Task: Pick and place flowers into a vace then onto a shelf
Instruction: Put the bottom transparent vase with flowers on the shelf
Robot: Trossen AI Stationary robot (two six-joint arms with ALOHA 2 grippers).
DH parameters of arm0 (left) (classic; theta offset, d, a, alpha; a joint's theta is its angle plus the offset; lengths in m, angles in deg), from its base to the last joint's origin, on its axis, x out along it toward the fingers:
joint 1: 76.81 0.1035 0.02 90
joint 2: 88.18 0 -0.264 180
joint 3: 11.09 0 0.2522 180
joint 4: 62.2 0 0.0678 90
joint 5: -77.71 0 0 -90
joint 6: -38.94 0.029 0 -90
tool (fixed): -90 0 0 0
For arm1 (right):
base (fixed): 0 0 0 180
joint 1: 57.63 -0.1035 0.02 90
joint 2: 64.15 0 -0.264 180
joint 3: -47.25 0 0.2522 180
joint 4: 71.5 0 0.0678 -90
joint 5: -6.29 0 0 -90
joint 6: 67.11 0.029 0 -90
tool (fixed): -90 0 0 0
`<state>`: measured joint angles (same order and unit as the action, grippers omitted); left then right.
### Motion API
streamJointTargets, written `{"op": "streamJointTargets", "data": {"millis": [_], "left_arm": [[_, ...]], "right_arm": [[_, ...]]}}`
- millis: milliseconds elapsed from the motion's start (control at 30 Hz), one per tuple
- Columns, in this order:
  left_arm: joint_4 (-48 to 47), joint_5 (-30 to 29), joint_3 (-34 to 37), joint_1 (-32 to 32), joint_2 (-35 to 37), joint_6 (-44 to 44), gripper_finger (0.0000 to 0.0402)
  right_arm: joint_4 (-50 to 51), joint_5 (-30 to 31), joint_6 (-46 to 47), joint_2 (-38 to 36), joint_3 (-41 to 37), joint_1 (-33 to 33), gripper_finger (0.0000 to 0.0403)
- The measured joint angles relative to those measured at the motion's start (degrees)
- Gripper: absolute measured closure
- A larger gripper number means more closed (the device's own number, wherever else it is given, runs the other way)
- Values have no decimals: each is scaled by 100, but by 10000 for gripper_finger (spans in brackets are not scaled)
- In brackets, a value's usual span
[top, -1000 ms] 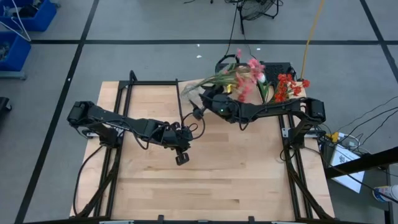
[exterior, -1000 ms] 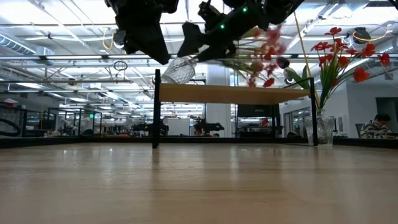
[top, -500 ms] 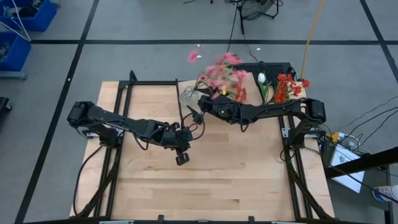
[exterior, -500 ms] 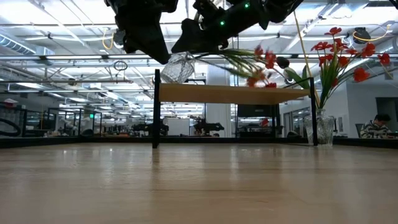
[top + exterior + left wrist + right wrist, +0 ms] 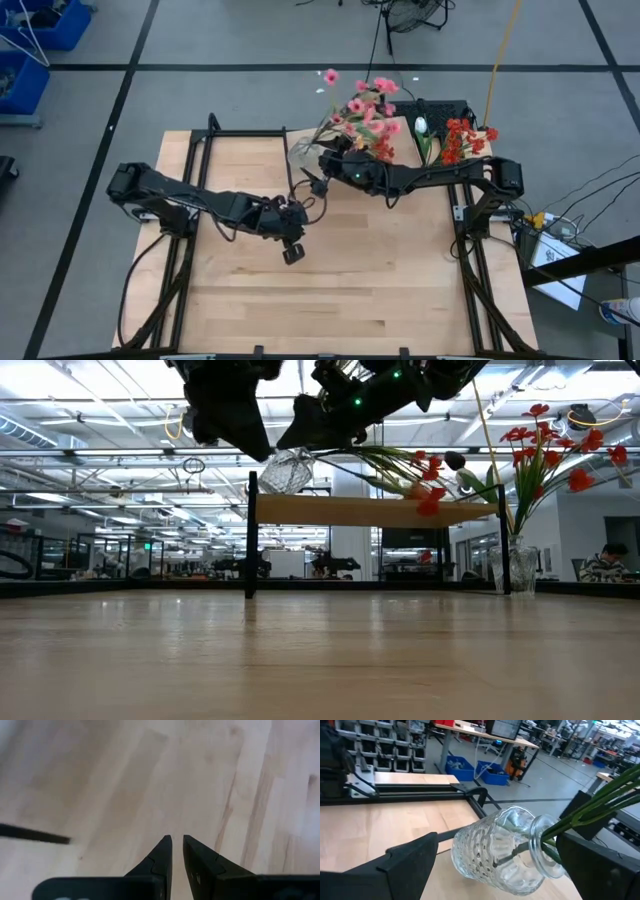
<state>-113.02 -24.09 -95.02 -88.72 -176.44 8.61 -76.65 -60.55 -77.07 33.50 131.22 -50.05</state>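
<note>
1 tilted vase (image 5: 502,849), seen in three views

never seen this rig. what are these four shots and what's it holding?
Two dark robot arms work at a wooden table. One picture looks straight down, one looks level across the tabletop, and one comes from each wrist.

The right gripper holds nothing: it is open at a clear glass vase lying on its side, its fingers set wide around it, pink flowers sticking out. The left gripper, shut and empty, waits over bare wood.

At the table's far edge stands a small shelf, beside it a second vase of red flowers.
</note>
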Motion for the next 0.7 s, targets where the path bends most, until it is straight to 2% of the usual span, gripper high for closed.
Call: {"op": "streamJointTargets", "data": {"millis": [100, 233, 500, 600, 700], "left_arm": [[-115, -486, -13, -50, 327, -50, 350], [-785, -1346, 0, 13, 1025, -435, 350], [-1139, -1434, -5, 855, 2247, -56, 350], [-1161, -1394, -4, 1251, 2432, 45, 350], [-1232, -1339, -4, 1583, 2450, -235, 350]], "right_arm": [[-15, -127, -18, 0, 0, 1, 4], [-11, -259, -183, 0, 0, 1, 3], [-18, -547, -552, 0, 0, -3, 3], [-32, -588, -572, 0, 0, 22, 4], [-36, -576, -561, 4, 0, 34, 6]]}}
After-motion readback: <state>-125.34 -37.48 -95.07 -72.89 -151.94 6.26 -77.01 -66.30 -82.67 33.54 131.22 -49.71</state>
